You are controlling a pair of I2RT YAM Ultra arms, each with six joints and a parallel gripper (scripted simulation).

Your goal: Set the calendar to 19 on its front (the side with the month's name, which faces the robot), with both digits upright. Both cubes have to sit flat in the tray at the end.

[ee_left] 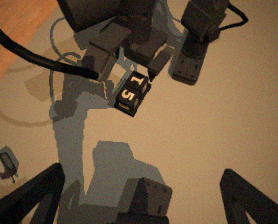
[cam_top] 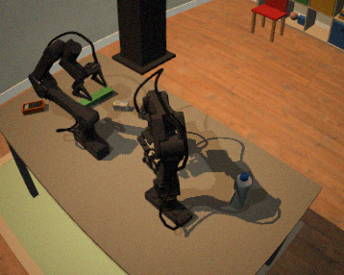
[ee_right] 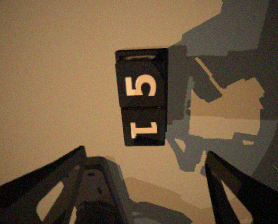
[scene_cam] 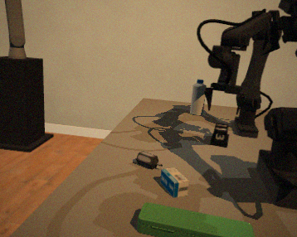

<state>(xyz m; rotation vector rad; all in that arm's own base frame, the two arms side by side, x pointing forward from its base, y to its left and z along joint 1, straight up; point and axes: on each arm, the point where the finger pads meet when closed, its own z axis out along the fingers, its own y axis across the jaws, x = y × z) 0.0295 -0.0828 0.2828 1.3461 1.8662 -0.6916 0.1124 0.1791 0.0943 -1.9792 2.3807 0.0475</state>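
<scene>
The black calendar stands on the table beside the right arm. One cube (ee_left: 128, 98) (ee_right: 143, 86) has a 5 on its top face and a 3 on its end face in the exterior view. The other cube (ee_left: 137, 81) (ee_right: 144, 128) beside it has a 1 on top. The month's name and front digits do not show; I cannot tell how the cubes sit in the dark tray. My right gripper (ee_right: 145, 154) is open and empty near the 1 cube's end. My left gripper (cam_top: 98, 92) (ee_left: 141, 173) is open and empty high above the table, away from the calendar.
The green case (cam_top: 99, 97) (scene_cam: 189, 223) lies on the table. A blue and white box (cam_top: 120, 106) (scene_cam: 174, 182) and a small dark object (scene_cam: 147, 159) (ee_left: 7, 162) lie nearby. A bottle (cam_top: 241, 192) (scene_cam: 197, 99) stands beyond the right arm. An orange meter (cam_top: 33, 107) lies near the table's edge.
</scene>
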